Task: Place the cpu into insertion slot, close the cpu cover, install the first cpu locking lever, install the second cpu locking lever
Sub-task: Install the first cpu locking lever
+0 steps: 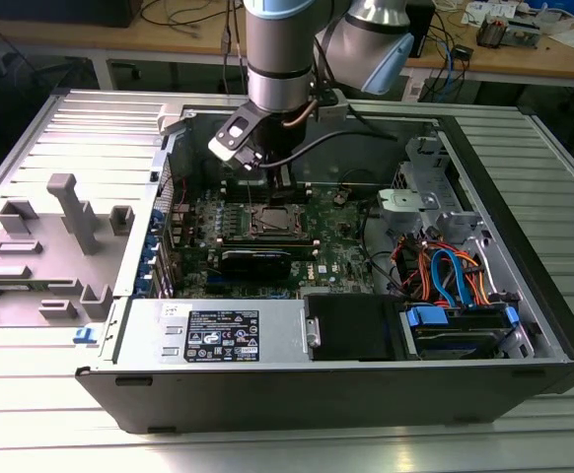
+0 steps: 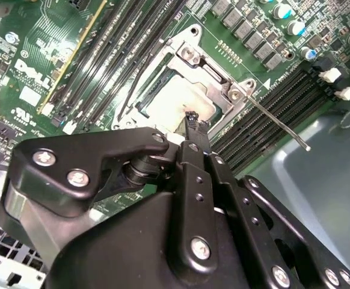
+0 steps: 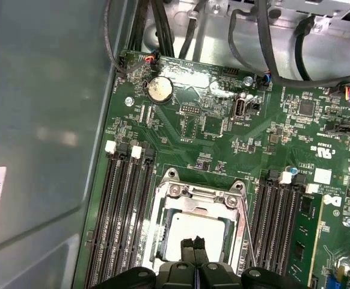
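Case (image 1: pixel 366 394): lying open on worktop (image 1: pixel 267 448), walls ringing the board.
Arm (image 1: pixel 279 59): reaching down into case.
Tool (image 3: pixel 193 244): fingers pressing together, gripping nothing, hanging right over cpu (image 3: pixel 190 224); contact unclear.
Memory slots (image 3: pixel 124 211): crowding both sides.
Cpu cover (image 3: pixel 196 194): lying flat, framing cpu.
Cpu: sitting in insertion slot (image 2: pixel 145 103).
Lever (image 2: pixel 277 123): sticking out, unlatched.

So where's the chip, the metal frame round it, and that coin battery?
cpu (image 3: pixel 196 223), first wrist view, middle of its grey top.
cpu cover (image 3: pixel 202 195), first wrist view, silvery bar of the frame.
coin battery (image 3: pixel 160 89), first wrist view, centre of its round face.
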Robot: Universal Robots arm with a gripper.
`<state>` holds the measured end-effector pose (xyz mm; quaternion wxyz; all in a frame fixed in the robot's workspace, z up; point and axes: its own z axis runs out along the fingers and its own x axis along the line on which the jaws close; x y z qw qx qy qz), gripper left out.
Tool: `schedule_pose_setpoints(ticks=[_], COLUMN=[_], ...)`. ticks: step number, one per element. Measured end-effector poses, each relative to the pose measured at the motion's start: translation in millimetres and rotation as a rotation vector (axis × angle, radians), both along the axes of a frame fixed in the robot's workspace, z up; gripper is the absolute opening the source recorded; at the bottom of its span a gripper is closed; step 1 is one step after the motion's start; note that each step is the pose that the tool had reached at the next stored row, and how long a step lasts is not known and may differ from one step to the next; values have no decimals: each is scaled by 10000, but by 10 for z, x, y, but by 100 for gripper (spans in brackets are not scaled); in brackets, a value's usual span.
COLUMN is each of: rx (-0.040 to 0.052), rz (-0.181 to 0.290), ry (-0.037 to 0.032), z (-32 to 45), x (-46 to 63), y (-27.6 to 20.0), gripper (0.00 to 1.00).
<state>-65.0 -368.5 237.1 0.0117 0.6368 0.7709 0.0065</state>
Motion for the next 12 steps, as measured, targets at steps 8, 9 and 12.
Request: schedule_pose_setpoints(ticks=[8,9,12], rx=[1,1,0], rz=[104,282,964], ry=[0,0,0], z=[58,58,58], x=[-4,-5,-5], y=[0,0,0], gripper=[11,11,11])
